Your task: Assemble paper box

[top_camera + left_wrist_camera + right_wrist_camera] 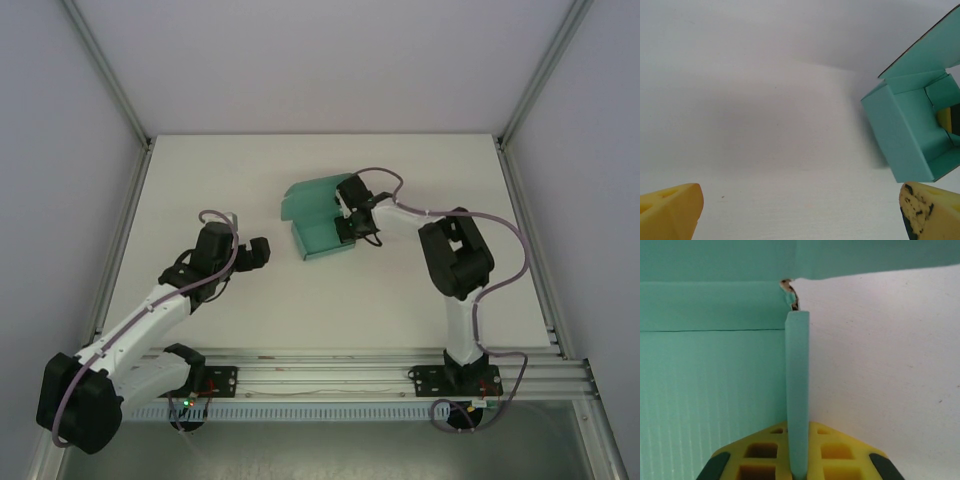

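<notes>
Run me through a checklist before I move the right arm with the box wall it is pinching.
1. Grip: right gripper shut on a wall of the paper box: ok, the card is pinched edge-on between the fingers.
2. Other arm: left gripper open and apart from the box: ok.
3. Space: bare table between left gripper and box: ok.
4. Closure: lid flap shut: not ok, it stands open.
5. Card condition: not ok, the crease corner looks frayed.
6. Box base flat on the table: cannot tell.
</notes>
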`<state>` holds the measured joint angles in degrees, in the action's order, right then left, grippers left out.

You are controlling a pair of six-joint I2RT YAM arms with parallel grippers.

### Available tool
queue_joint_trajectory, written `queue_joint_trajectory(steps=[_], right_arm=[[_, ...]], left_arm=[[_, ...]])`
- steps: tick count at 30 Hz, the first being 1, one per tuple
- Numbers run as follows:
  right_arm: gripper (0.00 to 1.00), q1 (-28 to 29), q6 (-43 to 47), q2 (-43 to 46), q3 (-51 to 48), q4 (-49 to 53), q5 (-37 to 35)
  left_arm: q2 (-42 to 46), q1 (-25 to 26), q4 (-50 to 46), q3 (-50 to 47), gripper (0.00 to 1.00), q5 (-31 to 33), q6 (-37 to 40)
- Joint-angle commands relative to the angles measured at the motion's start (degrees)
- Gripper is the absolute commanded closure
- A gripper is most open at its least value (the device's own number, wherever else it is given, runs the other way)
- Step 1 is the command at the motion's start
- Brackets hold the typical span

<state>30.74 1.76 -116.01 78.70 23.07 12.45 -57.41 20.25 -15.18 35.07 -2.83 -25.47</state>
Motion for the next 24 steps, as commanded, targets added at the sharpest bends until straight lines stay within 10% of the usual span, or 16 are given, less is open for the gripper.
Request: queue_joint_trajectory(steps=[1,8,16,24], right_arm=[[0.99,0.11,0.92,4.22,-2.26,-1.3,-1.33],[0.99,1.56,2.83,12.27,-4.2,-0.34,8.41],[0.98,4.15,4.3,16.21,-6.3,1.13,11.28],[0.95,4.45,3.96,18.52,-7.17,0.6,13.13]], left_arm=[[-0.69,0.04,4.62,1.14,0.0,-3.96,2.73],[-2.73,0.06,19.68,4.58,0.0,-19.71,17.12],[-9.14,0.19,17.81,11.99,0.04,-18.62,23.91],[-8.0,0.27,20.57,10.57,0.77,-26.43,30.25]])
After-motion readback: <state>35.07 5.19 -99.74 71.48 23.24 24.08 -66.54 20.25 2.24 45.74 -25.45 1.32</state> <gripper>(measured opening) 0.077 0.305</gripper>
